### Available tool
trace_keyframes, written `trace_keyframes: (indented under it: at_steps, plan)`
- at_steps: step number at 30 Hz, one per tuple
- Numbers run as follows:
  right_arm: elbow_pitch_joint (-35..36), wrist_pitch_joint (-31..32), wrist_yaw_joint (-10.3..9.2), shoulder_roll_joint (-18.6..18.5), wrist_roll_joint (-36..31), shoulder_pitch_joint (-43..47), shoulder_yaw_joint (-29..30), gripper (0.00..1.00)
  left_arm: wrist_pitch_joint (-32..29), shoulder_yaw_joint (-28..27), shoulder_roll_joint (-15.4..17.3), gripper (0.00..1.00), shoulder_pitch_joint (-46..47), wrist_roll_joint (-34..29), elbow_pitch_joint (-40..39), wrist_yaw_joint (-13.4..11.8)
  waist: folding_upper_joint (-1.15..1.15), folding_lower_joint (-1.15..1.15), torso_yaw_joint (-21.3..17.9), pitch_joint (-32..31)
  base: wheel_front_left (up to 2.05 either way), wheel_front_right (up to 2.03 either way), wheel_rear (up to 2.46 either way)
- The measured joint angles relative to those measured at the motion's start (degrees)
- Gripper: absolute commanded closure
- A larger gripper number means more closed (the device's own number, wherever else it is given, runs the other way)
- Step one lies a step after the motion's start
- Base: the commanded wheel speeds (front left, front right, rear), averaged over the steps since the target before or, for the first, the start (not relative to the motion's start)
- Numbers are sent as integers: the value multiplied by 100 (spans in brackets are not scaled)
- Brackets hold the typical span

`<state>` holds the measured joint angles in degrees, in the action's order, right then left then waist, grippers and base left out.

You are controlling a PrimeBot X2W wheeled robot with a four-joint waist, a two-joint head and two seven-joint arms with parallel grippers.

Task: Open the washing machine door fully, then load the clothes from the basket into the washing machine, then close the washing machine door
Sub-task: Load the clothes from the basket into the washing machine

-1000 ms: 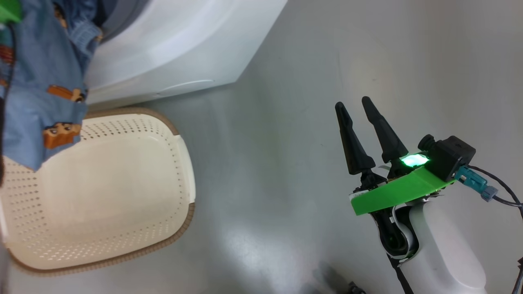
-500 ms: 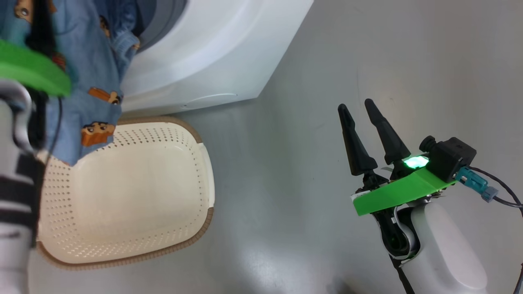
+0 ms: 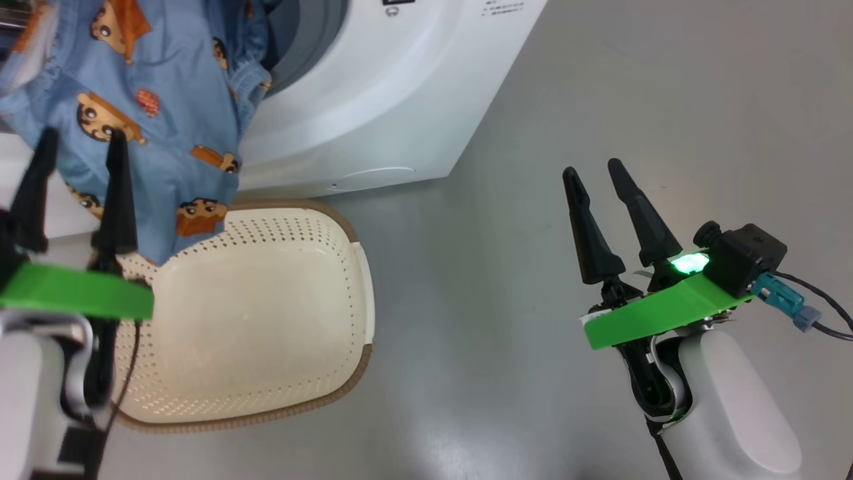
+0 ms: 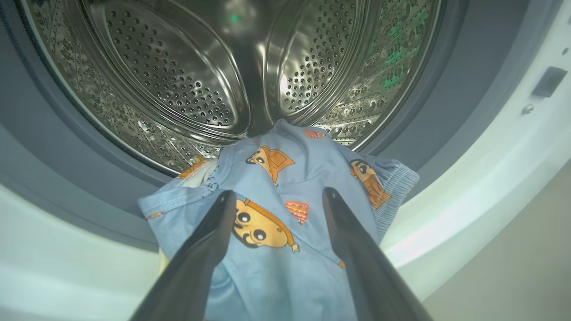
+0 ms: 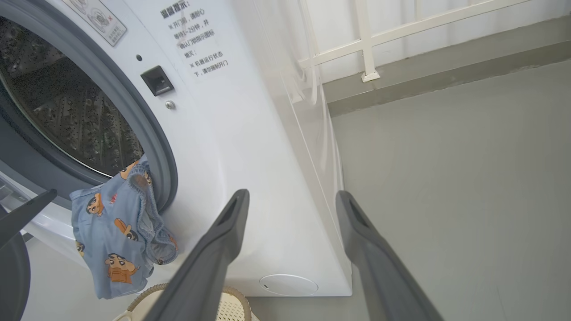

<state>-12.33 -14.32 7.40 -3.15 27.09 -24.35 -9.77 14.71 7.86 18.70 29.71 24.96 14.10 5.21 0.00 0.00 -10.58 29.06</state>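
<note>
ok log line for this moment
light blue cartoon-print clothes: hanging out of white front-loading washer; cream perforated basket: on floor below; left pincer: open; right pincer: open

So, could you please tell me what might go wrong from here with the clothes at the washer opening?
1. The clothes lie draped over the grey seal, largely hanging outside the drum. The left claw stands open and grips nothing, so they may slide out toward the basket below.
2. Shutting the washing machine now would likely pinch the fabric against that seal, so it should be pushed fully in first.
</note>
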Motion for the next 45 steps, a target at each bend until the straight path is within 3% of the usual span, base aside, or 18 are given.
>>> trace_keyframes:
  at_steps: [9,18,35,45]
  plan:
    - [90,0,0,-1,-194,91,78,0,0,-323,-154,0,-1177,-83,-1082,-120,0,0,112,-142,0,0,0]
    - [316,0,0,-5,-387,230,350,0,0,-700,-388,0,-1750,-165,-1525,-116,0,0,169,-160,0,0,0]
    - [367,0,0,-3,-424,341,444,0,-1,-857,-556,0,-1895,-305,-1345,-38,0,0,163,-146,0,0,0]
    - [347,0,0,-3,-424,338,425,0,-400,-441,-548,0,-1290,-297,-532,68,0,0,143,-114,0,0,0]
